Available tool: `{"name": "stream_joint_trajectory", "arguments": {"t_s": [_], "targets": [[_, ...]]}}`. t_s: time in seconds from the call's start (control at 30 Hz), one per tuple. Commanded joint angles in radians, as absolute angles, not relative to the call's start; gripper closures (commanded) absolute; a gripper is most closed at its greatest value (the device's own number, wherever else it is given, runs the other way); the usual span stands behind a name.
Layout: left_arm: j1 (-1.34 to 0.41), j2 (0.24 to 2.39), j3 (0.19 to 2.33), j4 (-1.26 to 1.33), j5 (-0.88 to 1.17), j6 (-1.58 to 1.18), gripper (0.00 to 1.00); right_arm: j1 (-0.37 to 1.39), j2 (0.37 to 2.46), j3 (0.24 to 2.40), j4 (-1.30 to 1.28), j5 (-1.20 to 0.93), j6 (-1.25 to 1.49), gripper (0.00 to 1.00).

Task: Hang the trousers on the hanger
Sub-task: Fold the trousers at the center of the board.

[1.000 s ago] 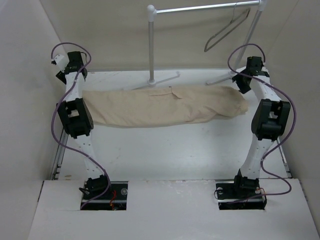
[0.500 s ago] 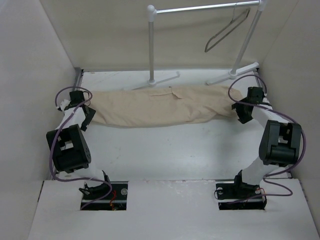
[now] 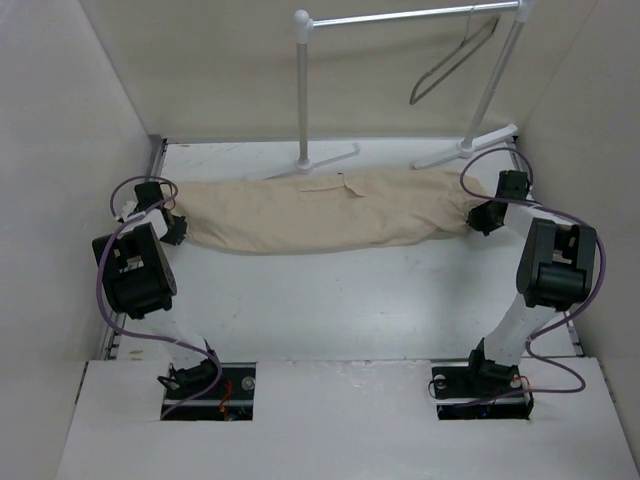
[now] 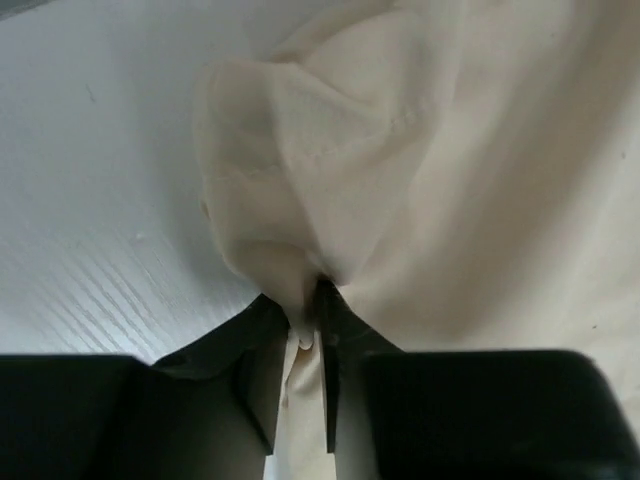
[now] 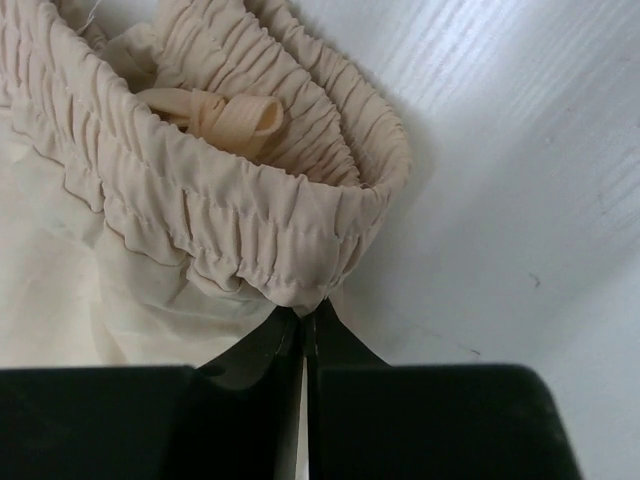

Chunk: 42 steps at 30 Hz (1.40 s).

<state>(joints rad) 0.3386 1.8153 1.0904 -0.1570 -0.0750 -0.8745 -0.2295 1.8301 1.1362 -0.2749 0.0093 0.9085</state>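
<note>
The beige trousers (image 3: 320, 210) lie stretched left to right across the back half of the table. My left gripper (image 3: 178, 228) sits at their left end, and in the left wrist view it (image 4: 303, 300) is shut on a pinched fold of the trousers (image 4: 420, 180). My right gripper (image 3: 478, 215) is at the right end. The right wrist view shows it (image 5: 303, 312) shut on the edge of the gathered waistband (image 5: 200, 220), with a flat drawstring inside the opening. The dark wire hanger (image 3: 455, 60) hangs from the rail at the back right, apart from both grippers.
A white garment rack stands behind the trousers: its left pole (image 3: 302, 90), top rail (image 3: 410, 15) and feet (image 3: 330, 158) on the table's far edge. Pale walls close in on the left, right and back. Purple cables loop around both arms.
Both arms have dropped from a raised pose to the table. Each gripper has moved in to an end of the trousers and closed on the cloth.
</note>
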Motion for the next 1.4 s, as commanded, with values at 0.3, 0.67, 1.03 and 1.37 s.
{"name": "stream_joint_trajectory", "arguments": {"t_s": [0.3,0.67,1.03,1.37], "targets": [[0.438,1.582,0.953,-0.399,-0.299,-0.870,1.00,-0.260,1.519,0.858,-0.253,0.112,0.991,0.99],[0.447,1.418,0.942,-0.534,-0.449,-0.821,0.65,-0.272,1.053,0.482,-0.345,0.069,0.985,0.50],[0.107,1.278,1.043,-0.483,-0.399,-0.821,0.48,-0.151,1.078,0.876,-0.434,0.166,0.822,0.57],[0.136,1.540,0.970,-0.267,-0.275,-0.879,0.48,-0.108,1.670,1.072,-0.311,-0.029,0.798,0.83]]}}
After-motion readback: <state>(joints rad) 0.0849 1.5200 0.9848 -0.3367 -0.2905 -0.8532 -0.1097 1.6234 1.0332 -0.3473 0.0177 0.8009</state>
